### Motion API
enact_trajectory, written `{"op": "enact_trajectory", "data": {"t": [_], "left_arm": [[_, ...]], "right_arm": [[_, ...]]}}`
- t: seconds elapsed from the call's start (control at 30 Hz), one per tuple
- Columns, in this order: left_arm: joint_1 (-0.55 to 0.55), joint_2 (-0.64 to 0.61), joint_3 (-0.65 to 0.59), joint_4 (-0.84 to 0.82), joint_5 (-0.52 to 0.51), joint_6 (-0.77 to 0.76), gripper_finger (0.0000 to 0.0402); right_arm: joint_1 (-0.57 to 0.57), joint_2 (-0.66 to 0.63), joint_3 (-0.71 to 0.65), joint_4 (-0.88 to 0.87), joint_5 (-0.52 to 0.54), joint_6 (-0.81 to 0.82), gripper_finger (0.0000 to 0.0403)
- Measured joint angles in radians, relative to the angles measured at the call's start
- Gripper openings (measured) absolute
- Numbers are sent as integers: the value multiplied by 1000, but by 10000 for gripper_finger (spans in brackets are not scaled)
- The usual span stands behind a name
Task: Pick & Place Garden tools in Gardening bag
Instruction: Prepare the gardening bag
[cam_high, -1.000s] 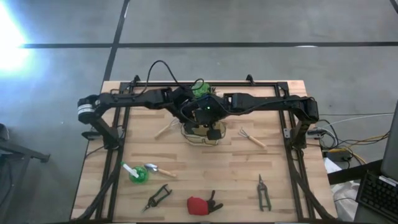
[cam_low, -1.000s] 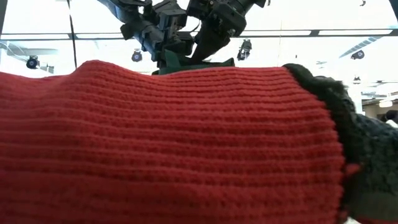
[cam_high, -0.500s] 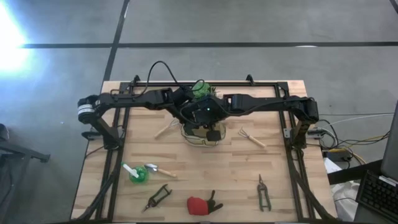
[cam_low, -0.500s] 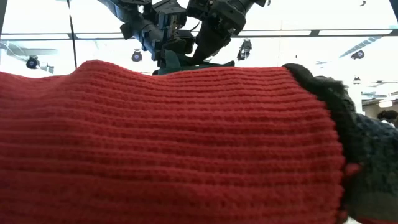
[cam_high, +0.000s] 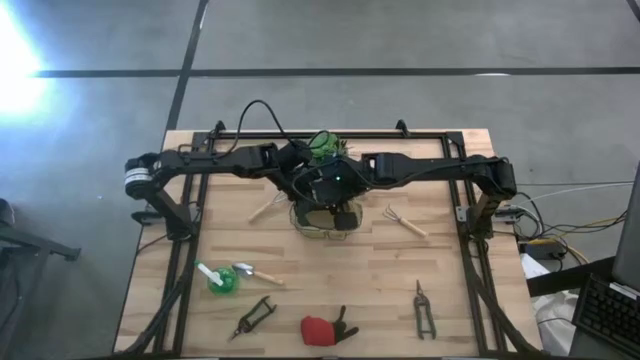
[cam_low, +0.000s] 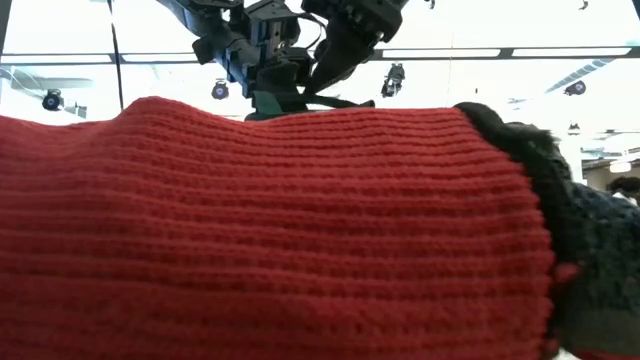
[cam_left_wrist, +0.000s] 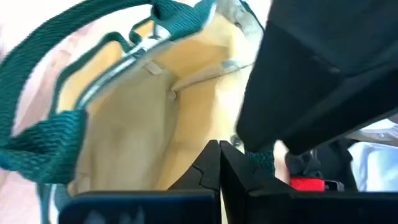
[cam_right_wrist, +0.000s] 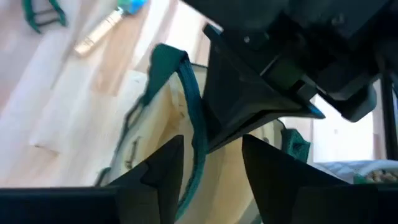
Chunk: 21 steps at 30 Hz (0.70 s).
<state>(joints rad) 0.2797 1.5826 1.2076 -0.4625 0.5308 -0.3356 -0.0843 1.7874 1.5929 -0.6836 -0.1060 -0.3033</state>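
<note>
Left pincer is sitting right at the mouth of the gardening bag, and in its own wrist view the two dark fingers are pressed together with no gap, nothing visible between them. Right pincer is hovering over the same bag from the other side, fingers spread apart with one of the dark green loop handles running down between them, not pinched as far as I can see. Both arms are meeting over the middle of the wooden surface, toward the back.

The bag is standing open there, tan lining showing in both wrist views, right in front of the green plant.

The rest of the tools are lying loose on the surface:
- rake fork is lying just to the right of the bag
- a wooden handle is poking out just left of the bag, can't tell which tool it belongs to
- green-and-white tool is sitting near the front left, with the silver trowel touching or almost touching it
- one black pruner is at the front left, the other pruner is at the front right
- red-and-black item is at the front edge between the two pruners

The low view is mostly getting blocked by that red-and-black item, with just the two arms and a bit of green bag trim peeking above it.
</note>
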Motion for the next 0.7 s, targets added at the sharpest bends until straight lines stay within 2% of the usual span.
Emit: {"op": "enact_trajectory", "data": {"t": [0.13, 0.3, 0.5, 0.7], "left_arm": [[-9, 0, 0, 0, 21, 1, 0], [-18, 0, -2, -1, 40, 1, 0], [-24, 0, -2, -1, 60, 3, 0], [-33, -1, 0, -3, 65, 27, 0]], "right_arm": [[-1, -13, 0, -3, -59, -3, 174], [0, -58, 0, -52, -63, -21, 177], [13, -154, -7, -116, -59, -34, 162], [2, -278, -103, -128, 34, 44, 140]]}}
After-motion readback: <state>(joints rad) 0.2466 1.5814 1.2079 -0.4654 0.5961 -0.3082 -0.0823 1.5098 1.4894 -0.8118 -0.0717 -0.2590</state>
